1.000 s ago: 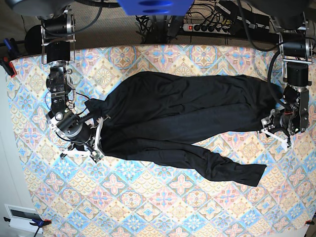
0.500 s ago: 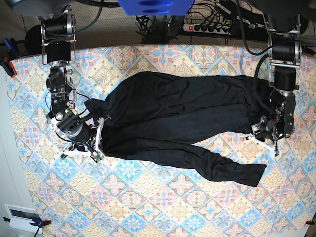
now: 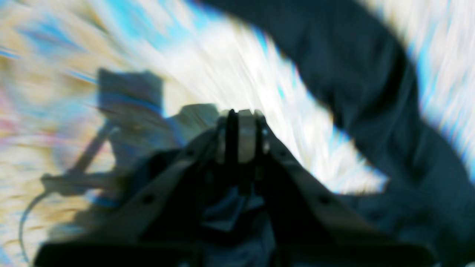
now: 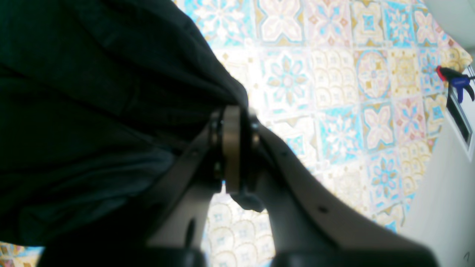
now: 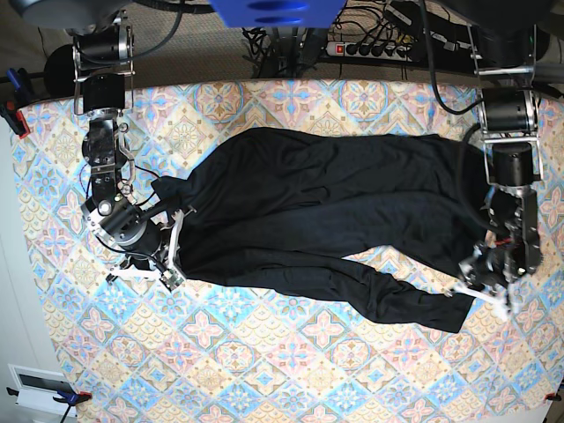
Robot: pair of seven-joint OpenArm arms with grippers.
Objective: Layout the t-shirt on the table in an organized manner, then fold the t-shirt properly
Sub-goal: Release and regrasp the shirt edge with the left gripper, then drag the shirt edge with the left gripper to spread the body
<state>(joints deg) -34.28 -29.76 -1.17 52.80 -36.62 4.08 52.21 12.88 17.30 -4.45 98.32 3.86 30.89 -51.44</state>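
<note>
Across the counter [image 5: 291, 370] the shirt [image 5: 317, 211] sprawls rumpled. Right pincer [image 4: 232, 148] is clenched on its edge. Left pincer [image 3: 241, 137] is clenched too, near the lower corner; too blurred to tell if it caught cloth. Pulling then might stretch nothing, or bunch it.

Rumpled black t-shirt [image 5: 308, 220] across table [image 5: 264, 370]

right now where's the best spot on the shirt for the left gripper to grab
The loose tail end of the shirt at its near right corner, beside the left gripper. It lies thin on the table, so come in low from the right edge.
</note>
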